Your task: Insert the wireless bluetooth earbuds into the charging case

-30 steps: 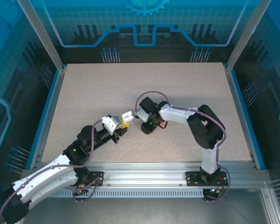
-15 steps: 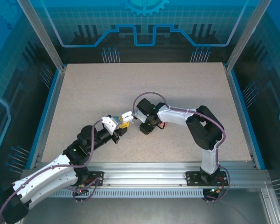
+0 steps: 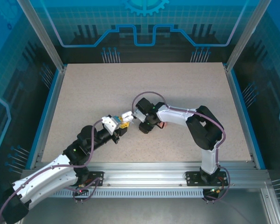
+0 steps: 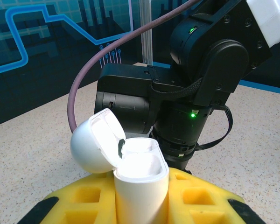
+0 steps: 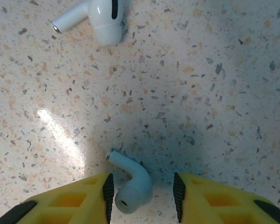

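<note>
My left gripper point(image 4: 140, 207) is shut on a white charging case point(image 4: 141, 184), held upright between its yellow fingers point(image 4: 203, 198) with the lid point(image 4: 93, 145) flipped open to the left. The case's wells look empty. In the top view the case point(image 3: 127, 115) sits just left of the right wrist. My right gripper point(image 5: 142, 192) points down at the table, open, with a white earbud point(image 5: 130, 183) lying between its pads. The bud sits close to the left pad point(image 5: 108, 189), with a gap to the right one. Another white earbud point(image 5: 95, 16) lies farther ahead.
The right arm's black wrist point(image 4: 196, 79) and its purple cable point(image 4: 84, 79) stand right behind the open case. A small pink object point(image 3: 163, 125) lies beside the right wrist. Speckled tabletop point(image 3: 177, 88) stretches wide behind both arms.
The right wrist has shifted a little to the left and away from the arms' bases, closer to the held case. The left arm and the case have stayed still.
</note>
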